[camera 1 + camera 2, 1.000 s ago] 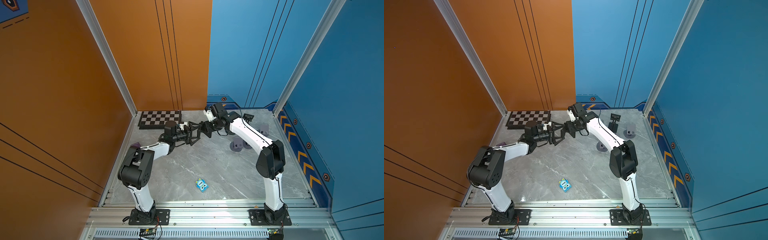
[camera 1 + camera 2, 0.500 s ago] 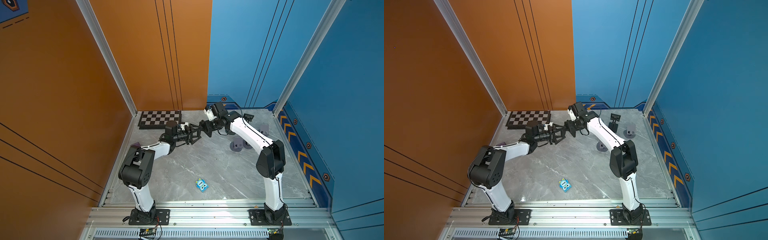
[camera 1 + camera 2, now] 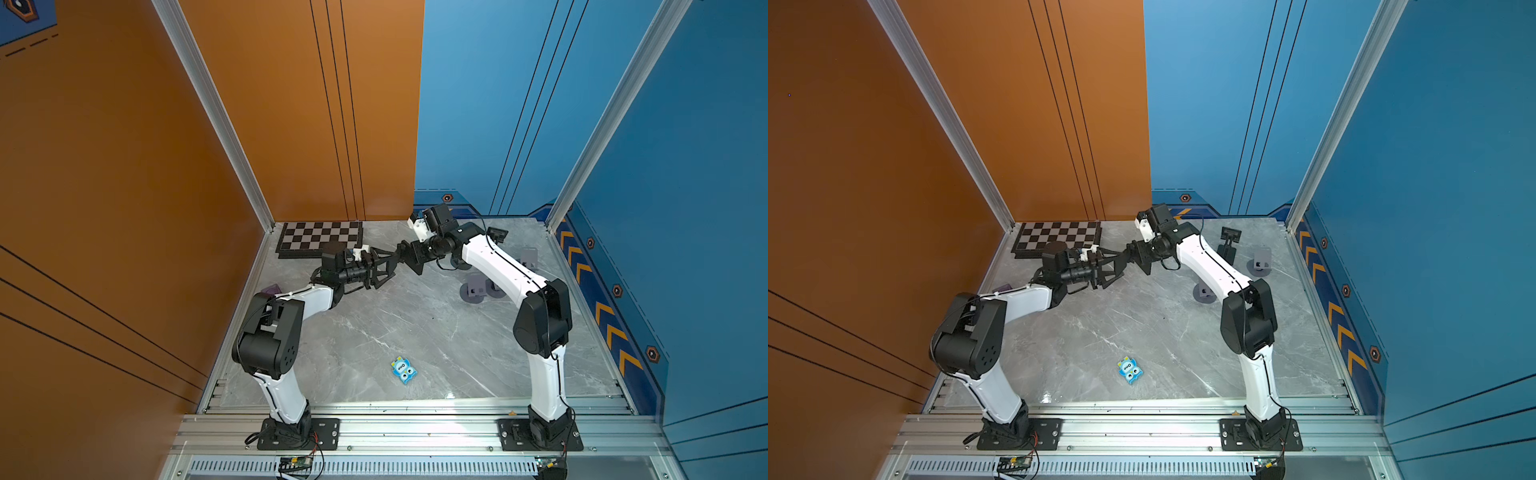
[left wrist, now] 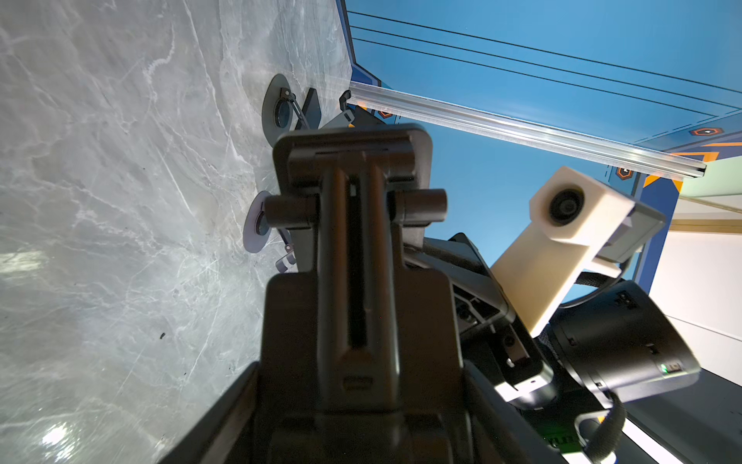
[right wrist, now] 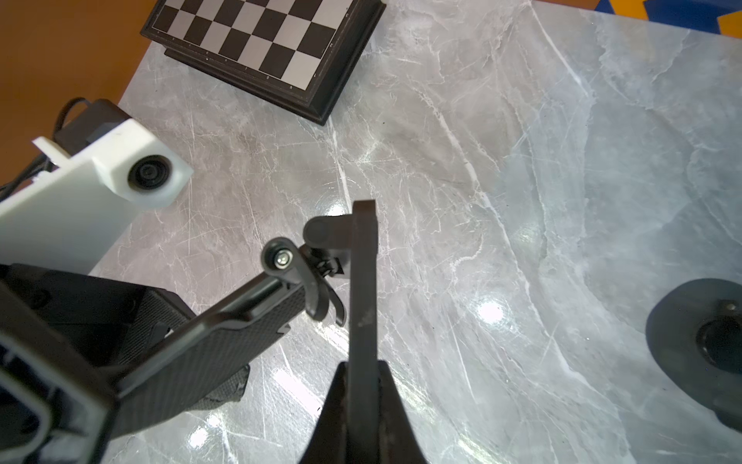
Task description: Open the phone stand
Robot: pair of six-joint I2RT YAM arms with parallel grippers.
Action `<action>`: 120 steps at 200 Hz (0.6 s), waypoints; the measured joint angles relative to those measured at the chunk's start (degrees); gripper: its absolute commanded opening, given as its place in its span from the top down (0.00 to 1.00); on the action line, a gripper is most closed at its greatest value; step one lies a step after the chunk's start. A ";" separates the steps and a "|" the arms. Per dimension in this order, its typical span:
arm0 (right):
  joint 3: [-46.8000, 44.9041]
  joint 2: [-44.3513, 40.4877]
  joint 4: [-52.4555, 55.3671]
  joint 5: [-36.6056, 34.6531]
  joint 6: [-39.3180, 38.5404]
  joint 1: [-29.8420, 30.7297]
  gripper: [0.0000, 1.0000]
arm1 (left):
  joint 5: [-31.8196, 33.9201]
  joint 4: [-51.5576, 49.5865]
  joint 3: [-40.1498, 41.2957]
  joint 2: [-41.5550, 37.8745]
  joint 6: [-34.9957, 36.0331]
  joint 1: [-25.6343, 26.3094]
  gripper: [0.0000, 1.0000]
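We are finding the phone stand (image 5: 363, 281) off the counter (image 3: 395, 324), suspended between the two pincers over the rear middle of the marble surface, near the chessboard (image 3: 319, 244). In the right wrist view its flat plate is showing edge-on, and a folding part is branching off from a hinge near the plate's far end, standing at an angle to it. The right pincer (image 5: 363, 369) is clamping the plate, with its jaws drawn nearly together on the thin edge. The left pincer (image 3: 388, 266) is gripping the folding part across its broader width. One of its fingers (image 5: 225, 321) is lying flat against that part, and in the left wrist view the phone stand (image 4: 353, 241) is filling the space between the jaws. In both top views the two pincers are meeting tip to tip, with both arms reaching inward from their bases at the front rail. Further out, we are noting several grey stands (image 3: 473, 289) resting on the counter beneath and beyond the right arm. A blue packet (image 3: 403, 370) is lying alone toward the front, well apart from everything else.
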State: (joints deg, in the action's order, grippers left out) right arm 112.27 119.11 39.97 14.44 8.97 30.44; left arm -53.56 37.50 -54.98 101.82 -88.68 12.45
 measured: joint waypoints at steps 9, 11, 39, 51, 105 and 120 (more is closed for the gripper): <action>0.00 0.00 -0.02 -0.33 0.00 0.15 1.00 | 0.15 -0.02 0.00 0.00 0.07 0.02 0.26; 0.00 0.00 -0.02 -0.37 0.00 0.22 1.00 | 0.17 -0.02 0.00 0.00 0.13 0.02 0.23; 0.00 0.00 0.44 -1.46 0.87 0.66 1.00 | 1.55 0.39 0.02 -0.13 2.32 -0.02 0.02; 0.00 0.00 0.81 -1.77 1.29 0.66 1.00 | 2.47 0.39 0.02 -0.26 2.99 -0.09 0.02; 0.09 -0.07 4.09 -3.08 1.53 1.53 1.00 | 5.53 -10.25 -2.86 -2.89 14.71 -0.20 0.02; 0.46 -0.07 5.97 -3.15 1.53 1.79 1.00 | 6.95 -17.73 -6.88 -3.61 21.18 -0.31 0.02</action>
State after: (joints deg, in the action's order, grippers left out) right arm 112.73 119.04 45.93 11.29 10.50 32.23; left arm -46.61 19.77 -61.87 98.21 -67.51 12.14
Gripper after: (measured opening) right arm 0.112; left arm 0.984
